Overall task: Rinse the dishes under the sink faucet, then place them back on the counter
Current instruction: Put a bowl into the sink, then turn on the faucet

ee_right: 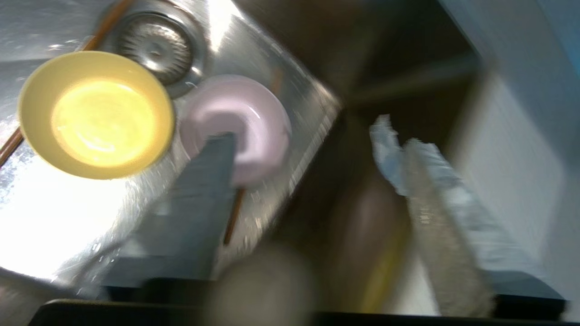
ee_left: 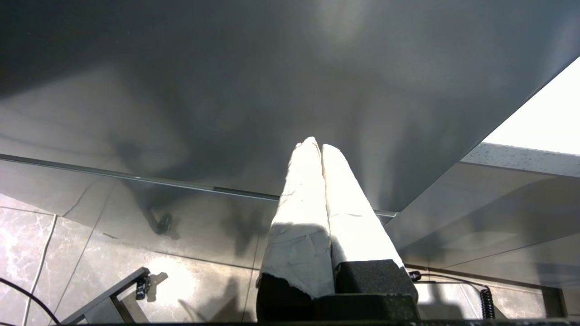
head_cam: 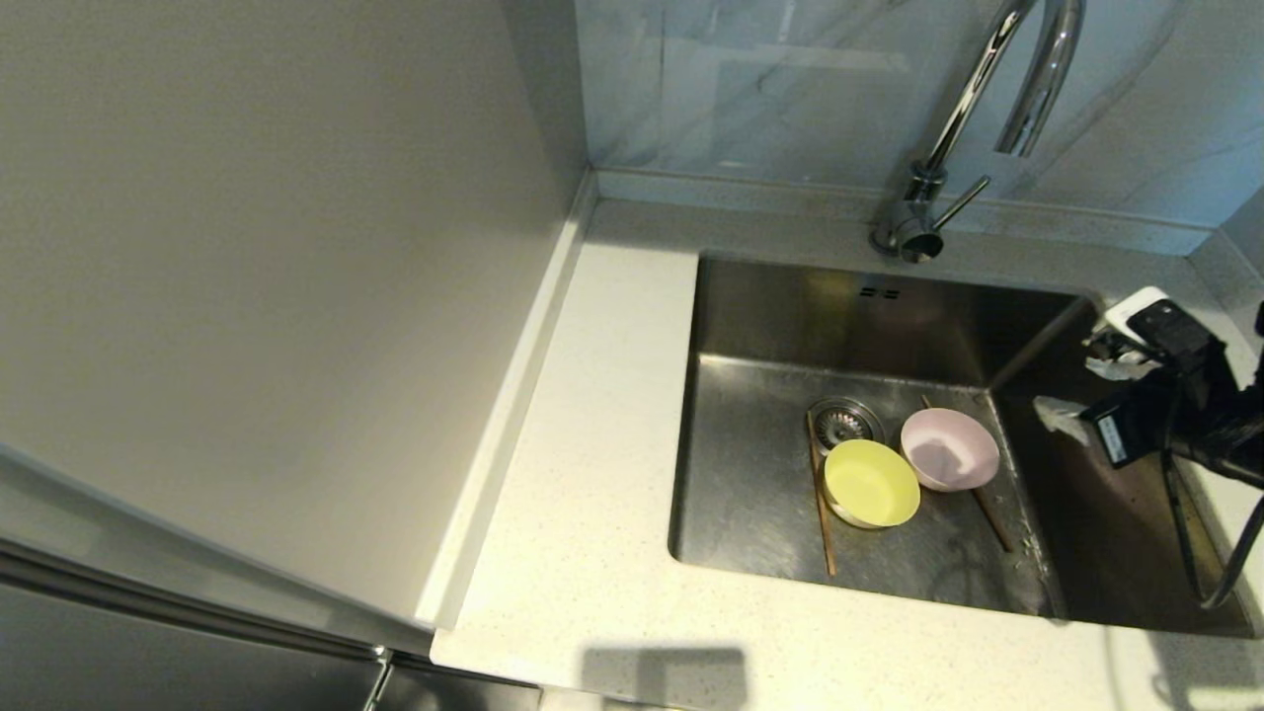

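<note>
dishes are seen lying in the sink (head_cam: 750,464): the yellow-green bowl (head_cam: 871,483) sits just in front of the drain strainer (head_cam: 844,423), touching the pale pink bowl (head_cam: 949,449) on its right; one chopstick (head_cam: 821,499) lies left of the yellow-green bowl, the other (head_cam: 990,518) passes under the pink bowl; the right gripper (head_cam: 1071,390) is held over the sink's right edge, fingers apart and empty; the left gripper (ee_left: 317,147) is parked low beside the cabinet, fingers pressed together; the faucet (head_cam: 963,118) stands on the worktop (head_cam: 592,474) behind the sink.

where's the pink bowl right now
In the head view the pink bowl sits on the floor of the sink, right of the drain strainer and touching the yellow-green bowl on its left.
</note>
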